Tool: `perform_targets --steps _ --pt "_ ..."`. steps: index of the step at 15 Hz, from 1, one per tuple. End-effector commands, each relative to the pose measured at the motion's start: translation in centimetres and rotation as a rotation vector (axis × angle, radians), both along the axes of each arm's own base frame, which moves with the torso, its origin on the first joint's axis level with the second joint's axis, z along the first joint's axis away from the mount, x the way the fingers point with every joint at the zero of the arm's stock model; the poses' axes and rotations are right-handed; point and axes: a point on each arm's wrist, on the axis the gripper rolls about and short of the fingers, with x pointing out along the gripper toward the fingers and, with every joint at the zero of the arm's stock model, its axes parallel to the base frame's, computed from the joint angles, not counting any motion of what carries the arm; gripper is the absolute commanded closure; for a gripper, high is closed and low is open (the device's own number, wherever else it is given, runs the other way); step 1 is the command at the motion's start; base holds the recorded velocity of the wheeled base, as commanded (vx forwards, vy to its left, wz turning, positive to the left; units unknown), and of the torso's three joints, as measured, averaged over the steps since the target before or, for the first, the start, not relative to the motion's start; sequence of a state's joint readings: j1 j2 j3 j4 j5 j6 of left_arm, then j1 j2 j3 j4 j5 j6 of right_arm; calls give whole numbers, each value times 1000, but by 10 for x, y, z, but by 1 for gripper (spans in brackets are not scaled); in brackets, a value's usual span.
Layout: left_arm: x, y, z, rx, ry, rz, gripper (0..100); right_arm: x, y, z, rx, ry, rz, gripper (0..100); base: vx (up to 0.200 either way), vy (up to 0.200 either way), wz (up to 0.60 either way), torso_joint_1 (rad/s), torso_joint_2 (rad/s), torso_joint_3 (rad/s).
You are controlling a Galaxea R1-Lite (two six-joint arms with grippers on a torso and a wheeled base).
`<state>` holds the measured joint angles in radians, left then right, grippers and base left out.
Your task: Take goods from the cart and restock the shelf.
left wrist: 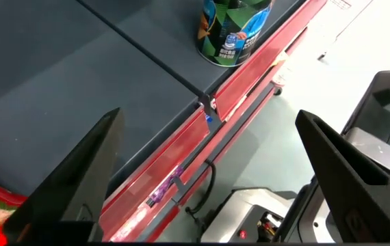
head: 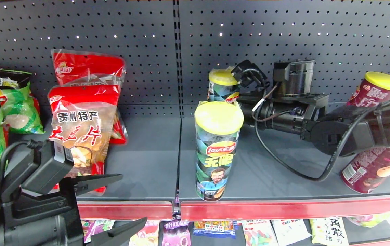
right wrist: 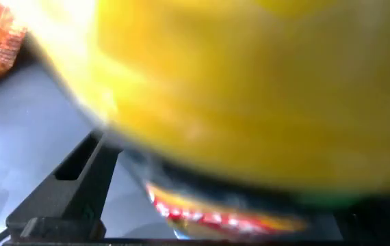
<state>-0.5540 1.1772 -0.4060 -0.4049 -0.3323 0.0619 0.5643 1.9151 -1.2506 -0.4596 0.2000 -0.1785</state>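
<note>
Head view: grey shelf (head: 147, 153) with a red lip (head: 123, 210) and a pegboard (head: 113, 34) behind. Green bags (head: 7, 102) sit far left with red bags (head: 82, 119) beside them, and two maroon cans (head: 374, 92) stand far right. The front can (head: 217, 150), green and yellow-topped, stands upright at the lip near mid-shelf. The rear can (head: 221, 85), same kind, stands upright just behind it, close to the pegboard. The right gripper (head: 244, 100) comes in from the right and sits at the rear can's side, just below its lid (head: 222, 78). I cannot tell whether it is clamped on the can or merely beside it, since the front can hides the contact. The left gripper (head: 131, 198) hangs low at the left before the lip, pincer spread wide, holding nothing. Left wrist view: left gripper (left wrist: 209, 116) apart and empty over the lip (left wrist: 181, 164), with the base of the front can (left wrist: 232, 31) at the shelf edge, well apart from it. Right wrist view: rear can (right wrist: 250, 75) very close, showing lid and a strip of printed wall; the grip is not readable here either. Handling, my judgement: the rear can is a light, stiff cardboard tube with a smooth, slick wall. It is tall and narrow, so it tips easily, and a hard squeeze could dent it. The lid would likely pop off under load. Best hold is squarely across the wall about mid-height with gentle pressure, keeping clear of the front can, which could topple off the lip if nudged.
</note>
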Motion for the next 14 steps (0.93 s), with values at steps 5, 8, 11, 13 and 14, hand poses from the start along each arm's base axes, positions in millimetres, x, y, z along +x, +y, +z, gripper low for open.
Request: perform_targets --steps 5,8,11,13,14 --pt "25 -15 2 18 27 2 0 -50 -34 6 1 46 -63 0 0 0 0 0 0 0" --pt "46 -28 -1 42 52 -2 0 -81 -57 -4 -26 82 -124 0 0 0 0 0 0 0" --pt "60 -37 -9 65 86 -5 0 -113 -75 -14 -46 107 -134 0 0 0 0 0 0 0" --pt "67 -41 -14 81 97 -9 0 -130 -85 -15 -44 105 -134 0 0 0 0 0 0 0" --pt "69 -43 -17 94 104 -12 0 -137 -90 -14 -39 95 -133 0 0 0 0 0 0 0"
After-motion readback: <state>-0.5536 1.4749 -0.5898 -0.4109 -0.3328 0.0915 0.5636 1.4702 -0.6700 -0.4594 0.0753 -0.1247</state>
